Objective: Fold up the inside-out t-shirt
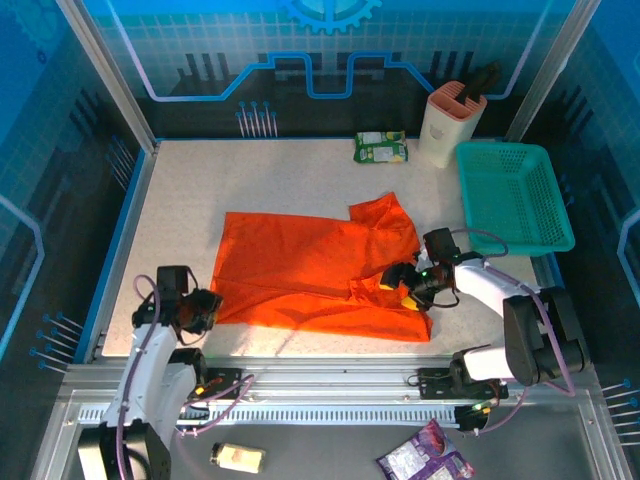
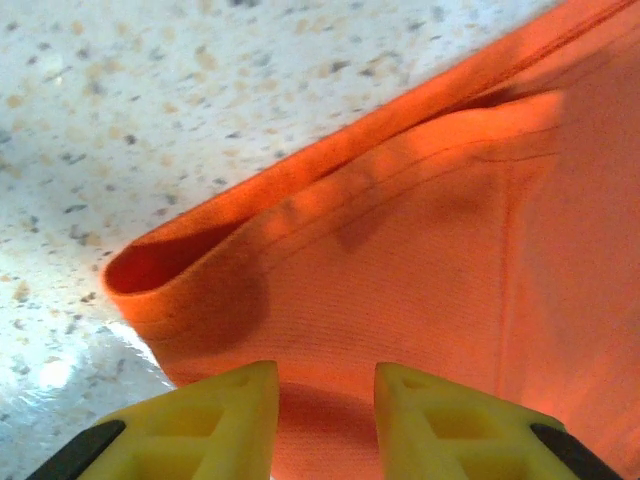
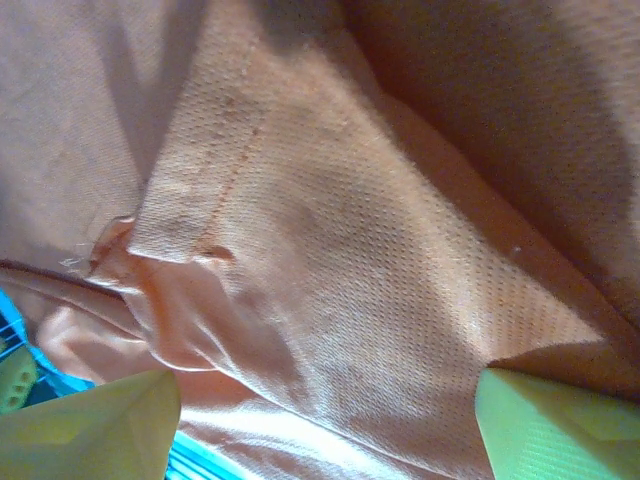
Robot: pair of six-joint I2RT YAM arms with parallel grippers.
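Note:
The inside-out t-shirt [image 1: 300,270] is bright orange and lies spread flat across the middle of the table, with one sleeve pointing to the back right. My left gripper [image 1: 205,310] sits low at the shirt's near left corner. In the left wrist view its yellow fingers [image 2: 327,385] stand a little apart over the hemmed cloth [image 2: 420,250], pinching nothing. My right gripper [image 1: 397,285] rests over the shirt's near right part. Its fingers [image 3: 325,400] are spread wide, with wrinkled cloth [image 3: 350,250] and a seam lying between them.
A teal mesh basket [image 1: 515,195] stands at the right edge. A pale knife block [image 1: 450,122] and a green packet [image 1: 381,147] stand at the back. A purple packet [image 1: 425,465] and a white item [image 1: 240,458] lie below the table's front rail.

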